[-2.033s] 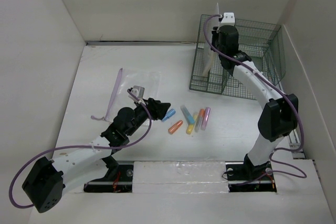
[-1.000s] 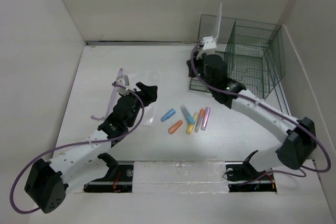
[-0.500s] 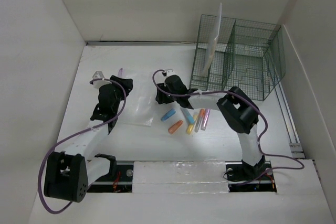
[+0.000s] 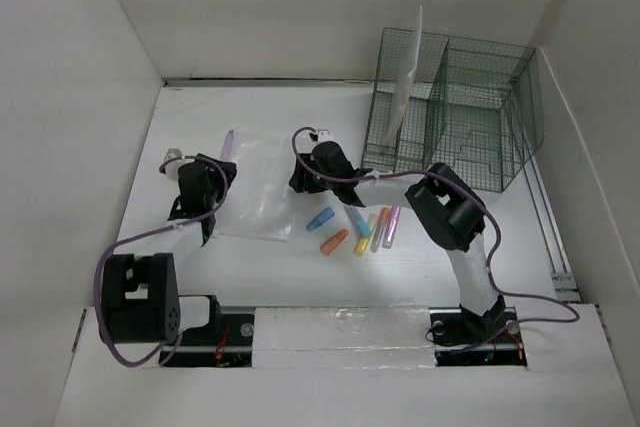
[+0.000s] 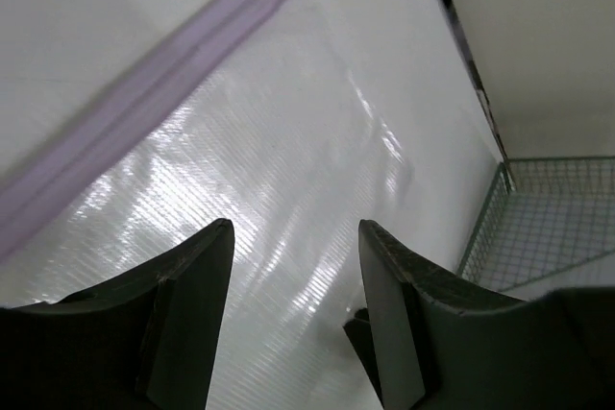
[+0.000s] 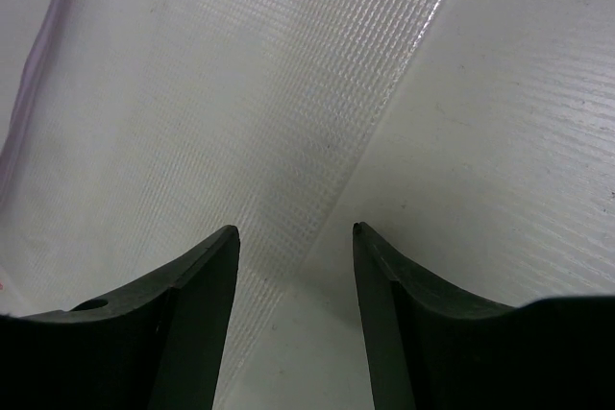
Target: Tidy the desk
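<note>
**Desk-tidying scene: holdings and hazards**

1. Desk [image 4: 300, 277]. A white tabletop running from the arm bases to the back wall, under everything else listed. Its smooth surface gives flat items little to catch on, so anything pushed is likely to slide.
2. Wire-mesh rack [image 4: 480, 97]. Dark green, standing at the far right corner, well apart from both grippers. No hazard for now.
3. Clear pouch [image 4: 255, 187]. Lies flat at centre-left with a purple zip strip [image 4: 226, 145] along its left edge. It is thin and limp. Fingers closing on it may pinch only the top layer or skate over the film, and uneven pulls from the two sides could crumple it.
4. White sheet [image 4: 405, 72]. Stands tilted in the rack's left compartment and is not involved.
5. Left gripper [image 5: 293, 232]. Jaws apart and holding nothing, low over the pouch near the zip side.
6. Right gripper [image 6: 293, 232]. Jaws apart and empty, straddling the pouch's right edge. A descent slightly off that edge would meet bare tabletop instead.
7. Markers [image 4: 358, 227]. A loose coloured cluster just beside the right gripper. A sideways sweep of the wrist or a dragged pouch could scatter them.
</note>
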